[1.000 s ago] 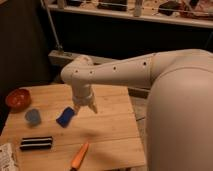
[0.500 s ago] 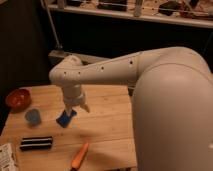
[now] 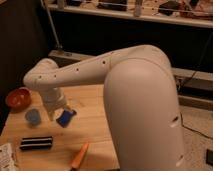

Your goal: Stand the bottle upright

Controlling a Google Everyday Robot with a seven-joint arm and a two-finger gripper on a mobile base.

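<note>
The bottle (image 3: 6, 156) is pale with dark printed text. It lies on its side at the front left corner of the wooden table (image 3: 95, 125), partly cut off by the picture's edge. My gripper (image 3: 54, 111) hangs from the white arm (image 3: 85, 70) over the left part of the table, between the small blue cup (image 3: 33, 116) and the flat blue item (image 3: 66, 118). It is well behind the bottle and apart from it, and it holds nothing that I can see.
A black striped bar (image 3: 36, 143) lies just right of the bottle. An orange carrot-like piece (image 3: 80, 156) lies at the front middle. A red bowl (image 3: 19, 97) stands at the far left. My bulky arm shell (image 3: 145, 110) covers the right side.
The arm has swung to the left and nearer the camera. The gripper moved from over the flat blue item to its left side, closer to the blue cup.
</note>
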